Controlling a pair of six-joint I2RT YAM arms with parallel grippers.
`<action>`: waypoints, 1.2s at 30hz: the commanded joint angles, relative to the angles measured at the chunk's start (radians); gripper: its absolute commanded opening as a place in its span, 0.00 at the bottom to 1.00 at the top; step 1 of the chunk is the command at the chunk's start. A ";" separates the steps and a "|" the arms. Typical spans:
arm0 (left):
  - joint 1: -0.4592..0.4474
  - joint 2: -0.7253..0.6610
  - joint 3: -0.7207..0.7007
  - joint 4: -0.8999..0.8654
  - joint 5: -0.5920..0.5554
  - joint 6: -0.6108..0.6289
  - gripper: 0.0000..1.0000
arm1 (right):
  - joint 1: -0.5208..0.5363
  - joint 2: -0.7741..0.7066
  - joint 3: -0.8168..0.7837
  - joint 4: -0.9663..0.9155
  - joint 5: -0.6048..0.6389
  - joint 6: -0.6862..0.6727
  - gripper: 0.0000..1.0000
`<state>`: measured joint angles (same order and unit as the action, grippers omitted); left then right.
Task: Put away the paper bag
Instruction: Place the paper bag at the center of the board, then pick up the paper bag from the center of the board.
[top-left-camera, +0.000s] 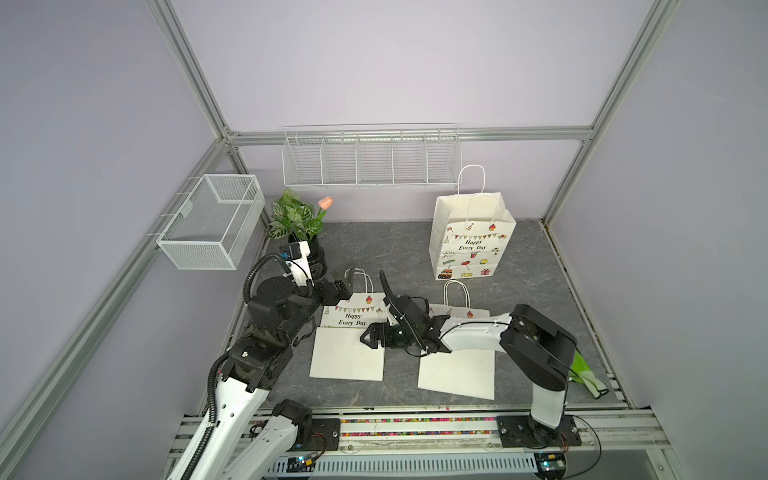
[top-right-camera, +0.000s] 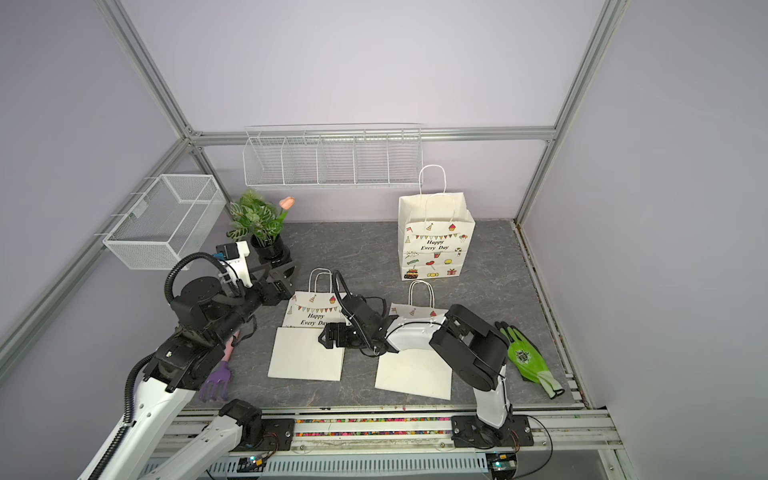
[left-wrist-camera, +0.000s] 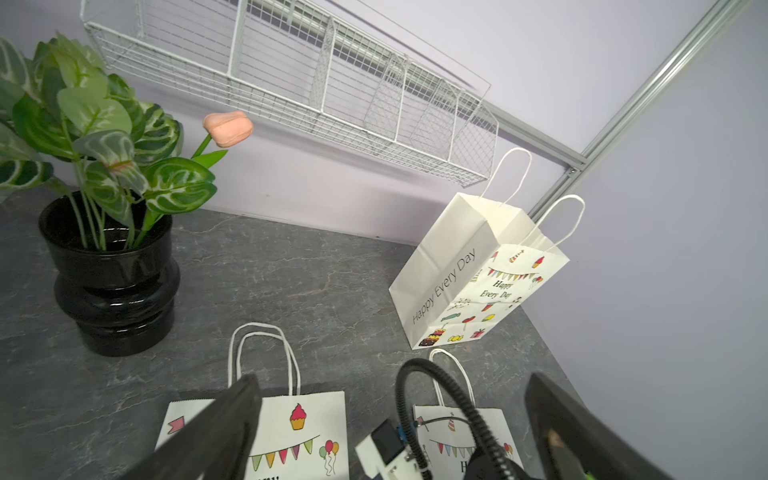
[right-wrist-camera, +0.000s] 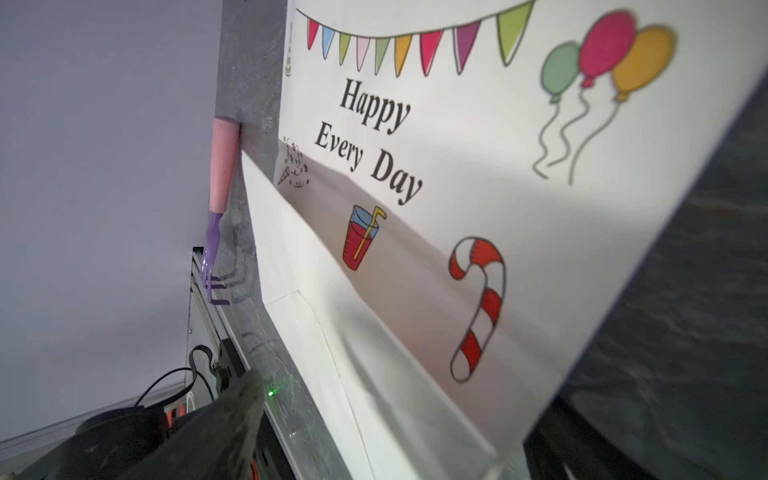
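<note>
Right gripper (top-left-camera: 365, 337) spread over white printed paper bag (top-left-camera: 347, 359), folded flat for storing; contact unclear. Left gripper (top-left-camera: 347, 282) open, empty.

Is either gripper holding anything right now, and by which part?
Nothing is held. The left gripper is open in the air; the right gripper is open over the flat paper bag.
</note>
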<state>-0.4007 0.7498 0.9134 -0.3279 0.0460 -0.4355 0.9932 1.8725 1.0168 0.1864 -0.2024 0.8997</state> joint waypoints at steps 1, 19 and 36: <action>0.032 -0.001 -0.023 0.036 0.008 -0.041 1.00 | -0.035 -0.102 -0.040 -0.118 0.097 -0.089 0.99; 0.010 0.399 0.045 0.375 0.354 0.026 1.00 | -0.453 -0.819 -0.006 -0.553 0.185 -0.629 0.94; -0.103 0.747 0.217 0.471 0.404 0.089 0.99 | -1.114 -0.744 -0.163 -0.248 -0.229 -0.614 0.92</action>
<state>-0.4816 1.4666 1.0775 0.1204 0.4191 -0.3885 -0.0845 1.1034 0.8951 -0.1909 -0.3420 0.2737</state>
